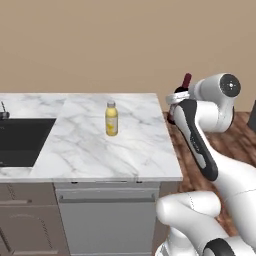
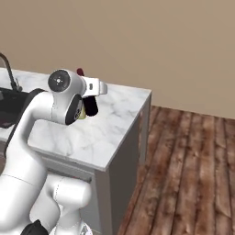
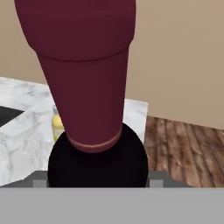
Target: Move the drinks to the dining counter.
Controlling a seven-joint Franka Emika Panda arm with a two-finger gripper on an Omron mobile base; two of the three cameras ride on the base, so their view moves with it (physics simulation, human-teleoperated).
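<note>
My gripper (image 1: 176, 100) is shut on the slim dark red-brown bottle (image 1: 186, 80), which it holds upright in the air just past the right end of the dining counter (image 1: 125, 155). In the hand view the bottle (image 3: 87, 78) rises close between the fingertips, its black shoulder low in the frame. From the right, its red top (image 2: 81, 72) and dark body (image 2: 91, 107) show beside the hand (image 2: 92, 94), over the marble top (image 2: 105, 133). The yellow juice bottle (image 1: 111, 118) stands upright mid-counter, and it peeks out behind the held bottle (image 3: 57, 127).
A black inset sink (image 1: 20, 142) lies at the counter's left end, with a dark curved faucet (image 2: 6, 69) behind it. Grey-brown cabinets (image 1: 105, 215) front the island. Wooden floor (image 2: 188, 170) stretches to the right, and a beige wall (image 1: 100, 45) stands behind.
</note>
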